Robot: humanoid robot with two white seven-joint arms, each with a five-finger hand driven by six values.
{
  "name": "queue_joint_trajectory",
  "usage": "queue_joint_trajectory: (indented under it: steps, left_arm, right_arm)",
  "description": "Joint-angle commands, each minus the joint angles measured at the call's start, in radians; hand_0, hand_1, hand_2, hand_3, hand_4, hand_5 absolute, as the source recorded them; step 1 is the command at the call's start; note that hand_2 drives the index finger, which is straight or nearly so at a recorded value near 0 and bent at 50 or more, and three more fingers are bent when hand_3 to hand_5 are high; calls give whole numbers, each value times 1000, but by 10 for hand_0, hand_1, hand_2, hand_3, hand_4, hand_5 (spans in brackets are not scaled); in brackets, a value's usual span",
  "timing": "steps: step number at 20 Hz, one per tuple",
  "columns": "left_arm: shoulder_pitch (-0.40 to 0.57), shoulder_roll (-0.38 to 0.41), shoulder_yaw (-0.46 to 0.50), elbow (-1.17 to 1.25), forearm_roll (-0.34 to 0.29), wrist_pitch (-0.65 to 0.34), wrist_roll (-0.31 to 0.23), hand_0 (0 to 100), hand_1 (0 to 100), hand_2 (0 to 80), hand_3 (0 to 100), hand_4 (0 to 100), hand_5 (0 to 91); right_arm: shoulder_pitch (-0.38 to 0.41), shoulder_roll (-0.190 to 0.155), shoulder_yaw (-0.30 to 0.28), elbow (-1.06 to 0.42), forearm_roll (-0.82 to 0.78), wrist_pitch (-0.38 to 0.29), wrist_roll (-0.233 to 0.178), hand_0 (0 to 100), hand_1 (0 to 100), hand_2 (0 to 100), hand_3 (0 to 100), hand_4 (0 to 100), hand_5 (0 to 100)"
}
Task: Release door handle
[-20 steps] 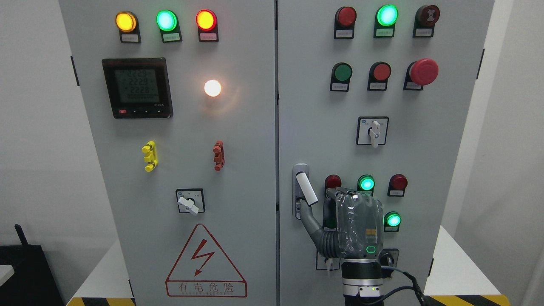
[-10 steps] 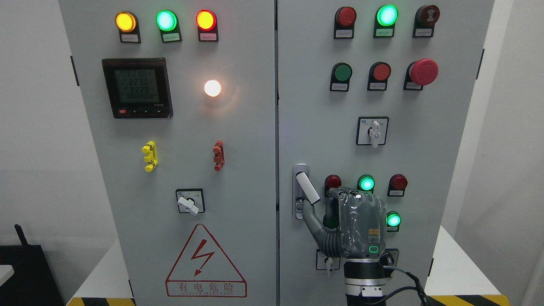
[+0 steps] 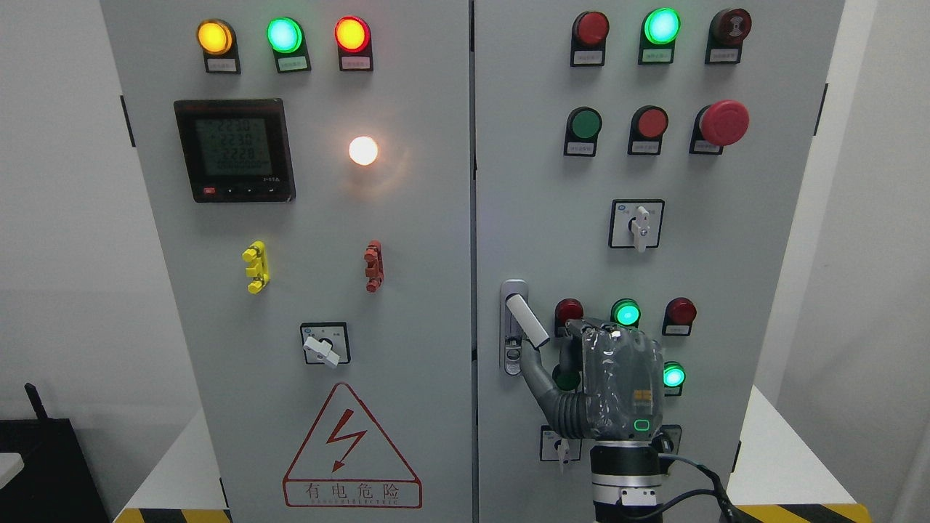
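White door handle (image 3: pixel 527 320) sitting on right cabinet door's left edge, swung out of silver lock plate (image 3: pixel 513 347), tilting down-right, lower tip touching grey thumb of right hand (image 3: pixel 607 385).

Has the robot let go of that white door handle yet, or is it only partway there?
Partway. The door handle is swung out, tilted from its plate. The right hand is beside it, only its thumb reaching up to the handle's lower end; whether they touch is unclear. Left: drawing the hand clear.

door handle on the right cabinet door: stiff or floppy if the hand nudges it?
Probably stiff: the door handle looks like a solid bar hinged in a metal plate. It stands tilted, so it likely swings about that hinge only. Right hand looks barely touching it.
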Motion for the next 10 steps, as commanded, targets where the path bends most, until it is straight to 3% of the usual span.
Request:
queue_joint_trajectory:
  steps: [1,10]
  left_arm:
    - [0,0,-14,20,0,0,-1,120,389,0,0,0,0]
    - [0,0,-14,20,0,0,-1,120,389,0,0,0,0]
  right_arm:
    - [-3,1,-6,-11,0,-2,2,396,595,926,1000,1000,1000]
    - [-5,-2,-6,-11,0,0,2,389,605,925,1000,1000,999]
